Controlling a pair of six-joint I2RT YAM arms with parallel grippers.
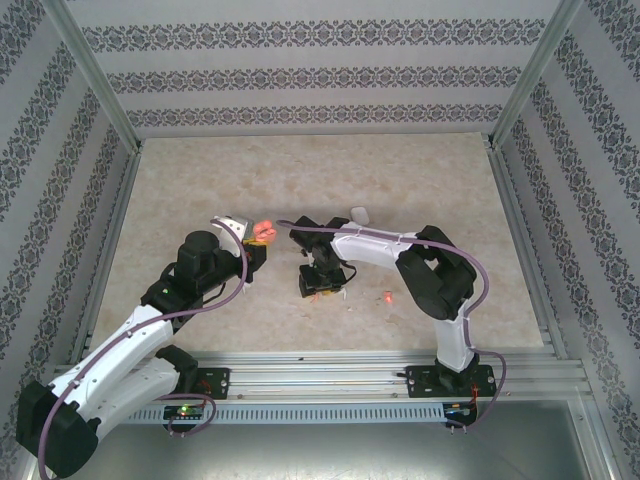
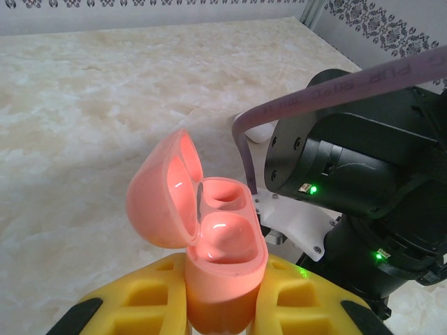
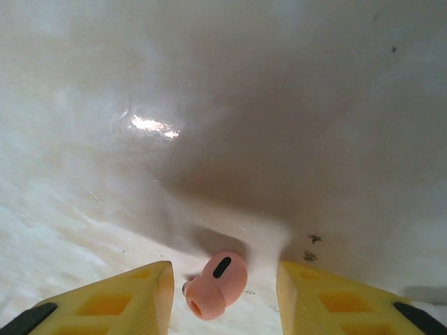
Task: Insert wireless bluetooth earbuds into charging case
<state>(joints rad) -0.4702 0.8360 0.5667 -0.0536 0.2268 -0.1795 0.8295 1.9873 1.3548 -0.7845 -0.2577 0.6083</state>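
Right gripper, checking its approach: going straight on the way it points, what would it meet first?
Likely the pink earbud lying on the table between the right gripper's open fingers, though depth is unclear.

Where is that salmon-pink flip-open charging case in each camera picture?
Top external: the salmon-pink charging case sits centre-left, pinched in the left claw.
Left wrist: bottom centre, lid open, between yellow fingers.
Right wrist: this camera looks down at a small salmon-pink earbud on the beige marbled tabletop.
Shared landmark: that tabletop, in all three.
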